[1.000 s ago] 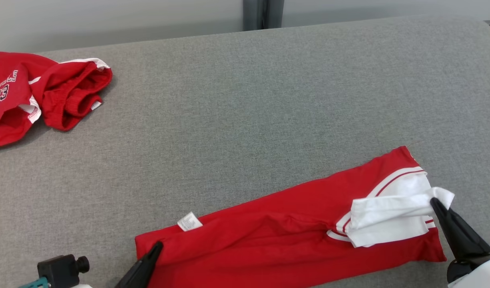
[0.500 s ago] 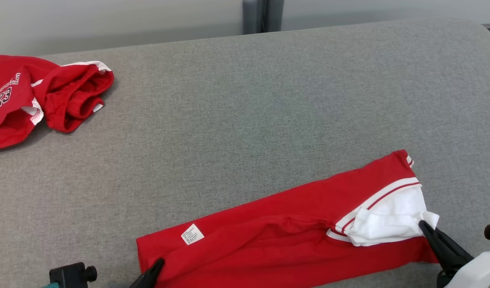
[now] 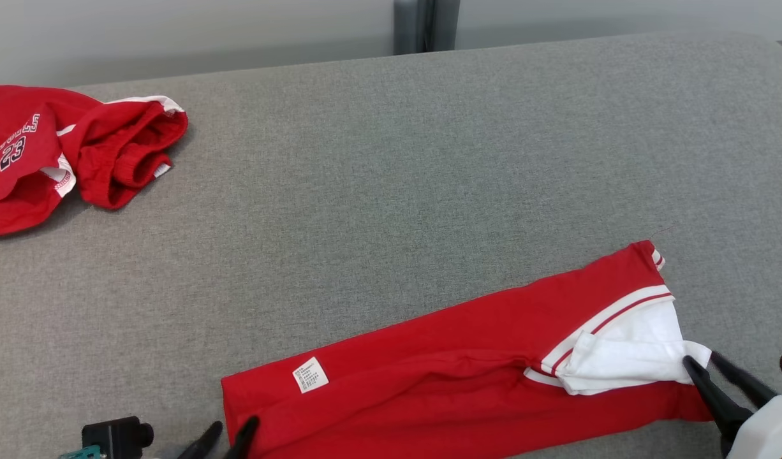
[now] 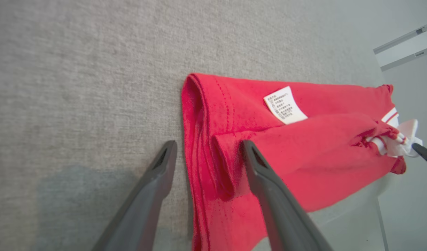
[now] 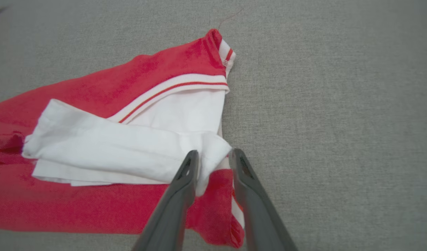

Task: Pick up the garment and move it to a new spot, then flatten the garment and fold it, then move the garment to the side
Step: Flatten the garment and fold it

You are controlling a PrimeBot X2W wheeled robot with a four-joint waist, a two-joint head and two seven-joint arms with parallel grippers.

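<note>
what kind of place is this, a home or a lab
Probably a lab or test room: a wide grey fabric-covered surface, a bare pale wall behind it, and a folded red garment laid out.

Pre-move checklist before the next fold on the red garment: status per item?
1. Left pincer open: ok; it straddles the garment at its hem.
2. Right pincer open: ok, though only narrowly.
3. Right pincer free of the sleeve: not ok; the sleeve's corner lies between its fingers.
4. Flatness of garment: not ok; the sleeve is bunched and a ridge runs along the middle.
5. Room on the grey surface beyond the garment: ok.
6. Other red garment out of the way: ok, far left.
</note>
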